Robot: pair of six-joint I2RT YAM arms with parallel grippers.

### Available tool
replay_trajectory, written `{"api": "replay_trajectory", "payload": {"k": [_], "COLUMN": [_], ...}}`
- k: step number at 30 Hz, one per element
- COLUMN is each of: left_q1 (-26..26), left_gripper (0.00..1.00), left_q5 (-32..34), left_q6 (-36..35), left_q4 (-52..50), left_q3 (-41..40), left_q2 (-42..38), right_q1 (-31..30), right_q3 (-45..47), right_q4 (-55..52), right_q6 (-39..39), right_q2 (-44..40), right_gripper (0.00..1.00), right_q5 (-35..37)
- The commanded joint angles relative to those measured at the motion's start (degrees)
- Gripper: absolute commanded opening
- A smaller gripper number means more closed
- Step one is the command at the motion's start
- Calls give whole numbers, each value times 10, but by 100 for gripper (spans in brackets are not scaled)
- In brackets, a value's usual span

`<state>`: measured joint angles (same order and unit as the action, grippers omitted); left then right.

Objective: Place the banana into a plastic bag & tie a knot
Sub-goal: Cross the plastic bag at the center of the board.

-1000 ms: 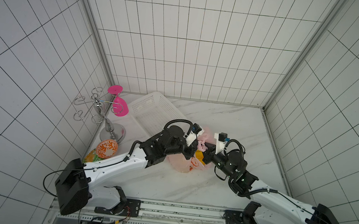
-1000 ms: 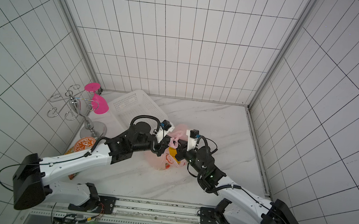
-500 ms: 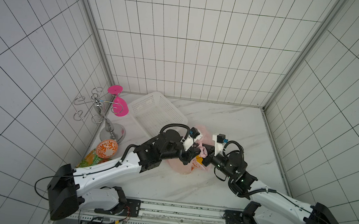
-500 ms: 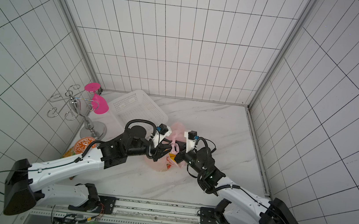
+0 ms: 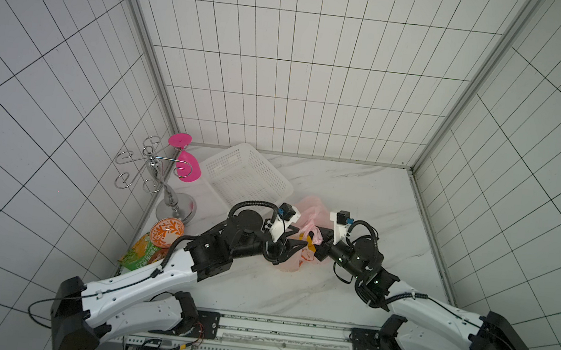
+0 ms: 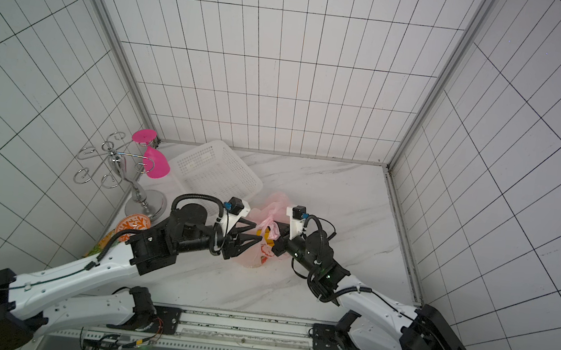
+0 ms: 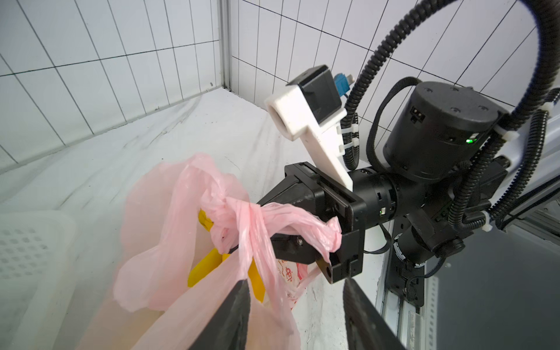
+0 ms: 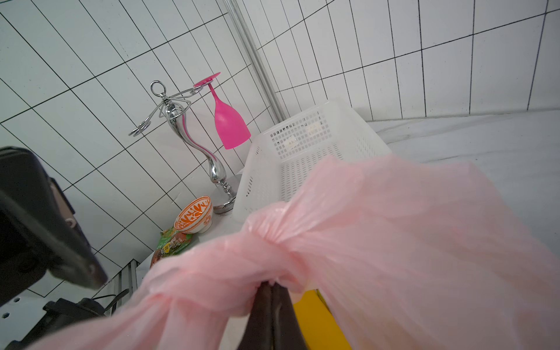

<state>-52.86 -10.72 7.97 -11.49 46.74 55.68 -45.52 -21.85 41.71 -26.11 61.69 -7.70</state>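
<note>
Moved: left gripper (image 7: pixel 294 281) has opened partway, holding nothing.
Grip: right gripper (image 8: pixel 270 288) pinches film beside knot (image 7: pixel 239 212).
Handling: plastic bag (image 7: pixel 157 218) light, limp, slippery; take bunched handles.

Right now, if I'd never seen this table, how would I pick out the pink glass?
Find the big white mesh basket. Just beside it stands a chrome rack; the pink glass hangs upside down from it, the only hanging, bright magenta thing.

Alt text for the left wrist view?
A pale-pink plastic bag, handles tied in a knot, sits on the marble table with a yellow banana showing inside. The right gripper is shut on the bag beside the knot; the left gripper, jaws open, fills the foreground.
</note>
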Motion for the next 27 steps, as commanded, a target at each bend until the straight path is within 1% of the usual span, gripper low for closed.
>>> {"api": "replay_trajectory", "payload": {"k": [1,2,4,5,6,8,9,11,13,17,19,22,27], "left_q1": [19,39,94,114,122,122,122,120,111,88,86,87,78], "left_gripper": [49,48,43,39,37,37,37,36,35,35,35,36,35], "left_q5": [80,81,50,36,23,-10,-24,-50,-59,-89,-101,-99,-113], "left_q6": [34,47,65,67,58,33,31,27,23,13,15,18,20], "left_q4": [-25,-26,-35,-50,-67,-96,-105,-104,-100,-72,-51,-26,-19], "left_q3": [8,15,37,55,76,107,117,122,122,101,84,65,65], "left_q2": [-28,-26,3,29,56,100,116,143,156,149,143,137,147], "right_q1": [-4,-4,-4,-4,-4,-4,-4,-4,-4,-4,-5,-4,-4], "right_q3": [8,8,10,10,11,11,11,11,10,6,5,4,10], "right_q4": [31,31,33,33,33,31,29,28,28,20,20,21,32], "right_q6": [-3,-3,-3,-3,-2,-1,0,1,2,10,16,25,29], "right_q2": [3,3,2,1,-1,-2,-4,-6,-6,-5,-4,-2,-5], "right_gripper": [0,0,0,0,0,0,0,0,0,0,0,0,0], "right_q5": [-10,-11,-13,-13,-12,-9,-9,-9,-9,-7,-9,-20,-36]}}
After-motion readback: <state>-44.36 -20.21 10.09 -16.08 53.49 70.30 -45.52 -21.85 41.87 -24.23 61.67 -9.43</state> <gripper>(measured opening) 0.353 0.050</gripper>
